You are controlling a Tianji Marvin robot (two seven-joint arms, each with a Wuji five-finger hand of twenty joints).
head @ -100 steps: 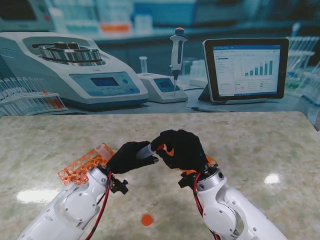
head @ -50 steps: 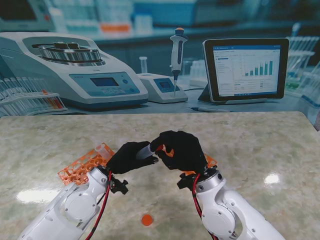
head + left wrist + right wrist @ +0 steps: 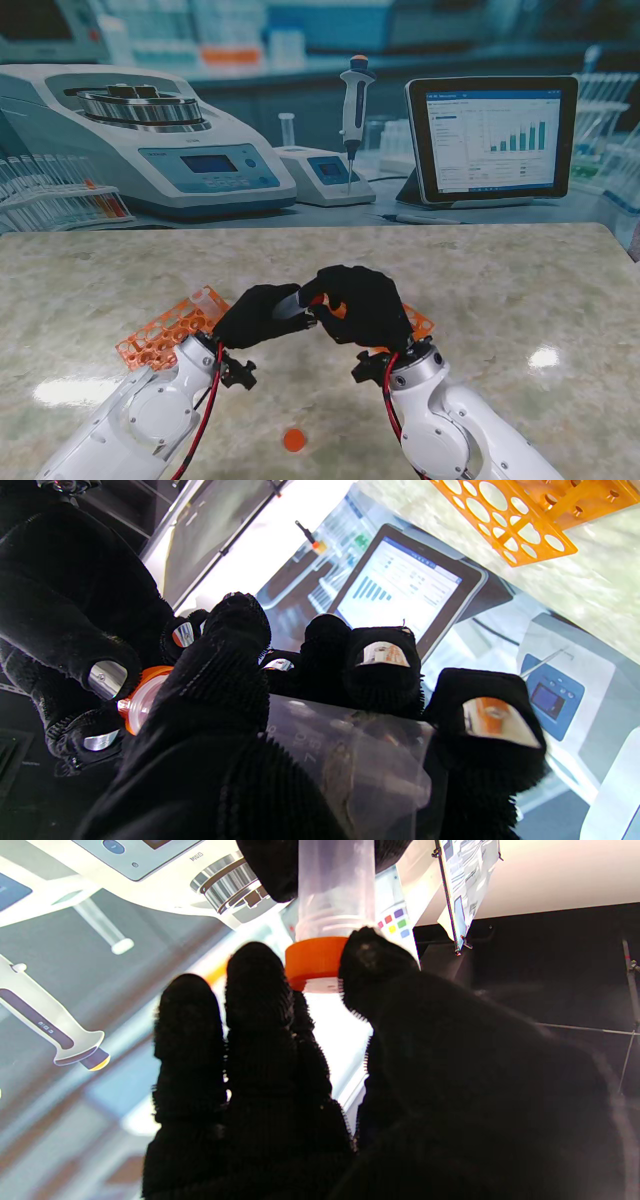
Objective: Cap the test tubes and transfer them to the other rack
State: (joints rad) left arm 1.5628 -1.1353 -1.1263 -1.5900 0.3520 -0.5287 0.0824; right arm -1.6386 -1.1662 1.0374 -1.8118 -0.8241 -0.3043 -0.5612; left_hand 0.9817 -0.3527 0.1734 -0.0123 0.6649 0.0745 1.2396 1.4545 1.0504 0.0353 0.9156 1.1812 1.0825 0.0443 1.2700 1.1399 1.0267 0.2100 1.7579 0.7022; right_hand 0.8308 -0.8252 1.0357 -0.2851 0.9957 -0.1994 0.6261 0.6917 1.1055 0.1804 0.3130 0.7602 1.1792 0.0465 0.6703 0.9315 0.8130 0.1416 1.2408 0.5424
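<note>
Left hand [image 3: 262,314] grips test tube [image 3: 290,303]; right hand [image 3: 362,300] pinches orange cap [image 3: 316,962] on mouth, mid-table.

Right robot hand [image 3: 320,1080] fingertips [image 3: 260,970] pinch orange cap [image 3: 315,962] on clear tube [image 3: 335,890].

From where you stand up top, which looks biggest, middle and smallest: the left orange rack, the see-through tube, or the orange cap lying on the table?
1. Left orange rack: biggest.
2. Tube: middle, though the hands hide part of it.
3. Loose orange cap: smallest.
</note>
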